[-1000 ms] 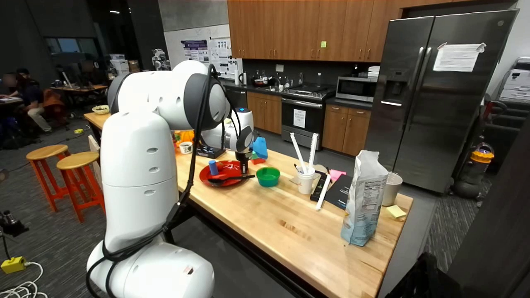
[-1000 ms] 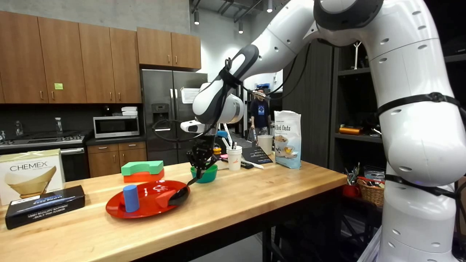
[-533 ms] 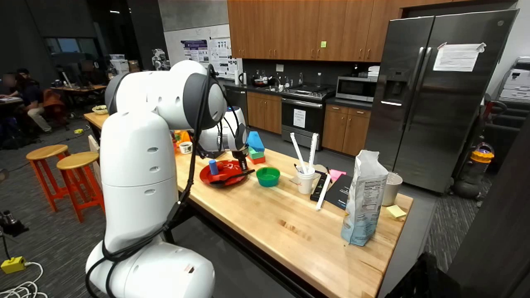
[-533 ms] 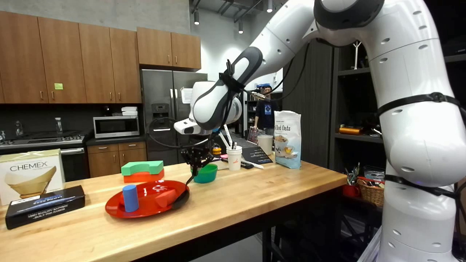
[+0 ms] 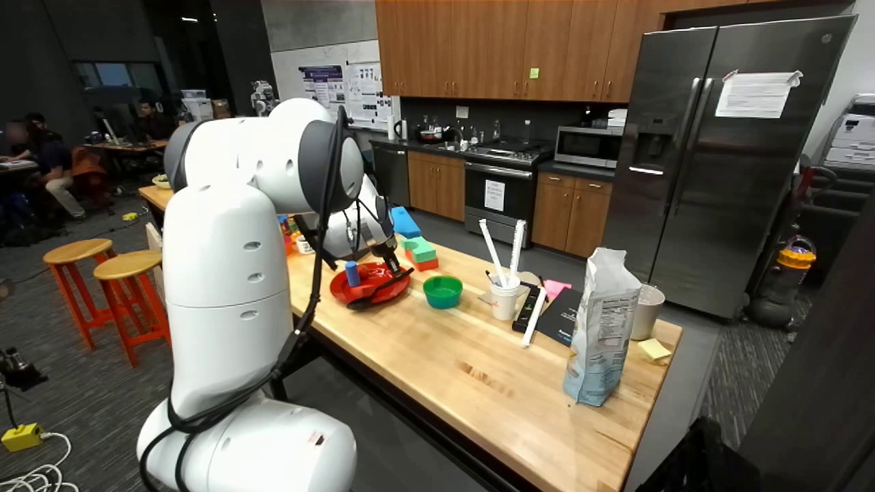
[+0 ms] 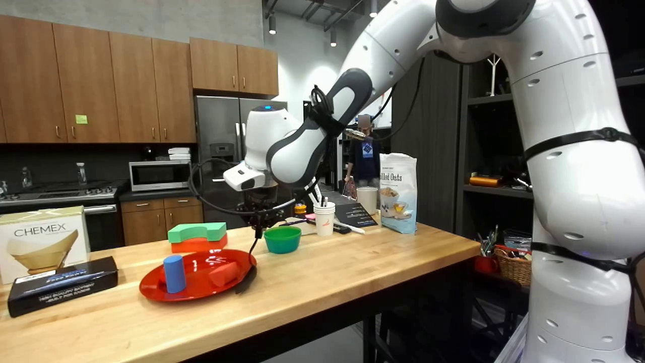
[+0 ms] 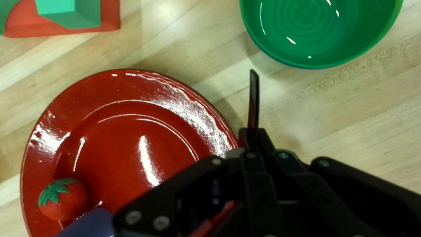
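My gripper [image 7: 252,140] is shut on the handle of a black utensil [image 7: 253,98], whose handle end sticks out past the fingertips in the wrist view. In both exterior views, the utensil's dark head [image 6: 246,283] hangs at the rim of the red plate [image 6: 201,259]; whether they touch I cannot tell. On the plate are a blue cylinder [image 6: 174,275], a red block [image 6: 224,274] and a red toy fruit with green leaves [image 7: 64,199]. A green bowl [image 5: 442,292] stands on the table close beside the gripper [image 5: 396,268].
A green arch block [image 6: 197,232] lies on a red block [image 6: 199,245] behind the plate. A black box [image 6: 63,286] and a Chemex box [image 6: 43,244] stand on one side. Farther along are paper cups [image 5: 504,301] with straws and an oats bag [image 5: 601,328].
The gripper has tilted and shifted toward the plate, swinging the utensil steeper. Its head has moved off the red block to the plate's edge. The plate has slid slightly.
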Available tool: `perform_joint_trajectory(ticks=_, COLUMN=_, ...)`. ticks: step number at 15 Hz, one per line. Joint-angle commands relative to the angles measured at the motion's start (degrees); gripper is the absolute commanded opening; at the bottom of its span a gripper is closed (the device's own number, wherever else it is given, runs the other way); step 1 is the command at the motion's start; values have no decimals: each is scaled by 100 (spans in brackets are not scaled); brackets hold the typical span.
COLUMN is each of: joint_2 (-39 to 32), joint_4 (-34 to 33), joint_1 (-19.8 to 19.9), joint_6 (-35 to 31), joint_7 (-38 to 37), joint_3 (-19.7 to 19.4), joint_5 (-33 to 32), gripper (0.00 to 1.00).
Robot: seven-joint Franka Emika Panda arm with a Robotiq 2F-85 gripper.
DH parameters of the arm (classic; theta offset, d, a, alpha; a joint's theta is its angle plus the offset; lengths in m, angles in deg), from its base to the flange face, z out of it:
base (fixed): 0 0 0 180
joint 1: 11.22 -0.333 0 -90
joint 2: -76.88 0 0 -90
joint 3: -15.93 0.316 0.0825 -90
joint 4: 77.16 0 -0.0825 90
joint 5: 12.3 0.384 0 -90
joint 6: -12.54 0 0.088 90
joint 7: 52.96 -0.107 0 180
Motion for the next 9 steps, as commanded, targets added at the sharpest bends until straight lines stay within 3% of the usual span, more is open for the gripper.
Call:
perform_joint_trajectory(ticks=1, joint_2=21, joint_4=-189, joint_1=-189, joint_6=-70, joint_7=-862, joint_3=-118, joint_5=-902, gripper=1)
perform_joint_trajectory(ticks=5, joint_2=27, joint_4=-196, joint_1=327, joint_6=742, joint_7=204, joint_3=821, joint_5=1265, gripper=1)
perform_joint_trajectory(ticks=9, joint_2=184, joint_4=-516, joint_1=308, joint_6=2246, joint_7=724, joint_3=912, joint_5=2962, gripper=1)
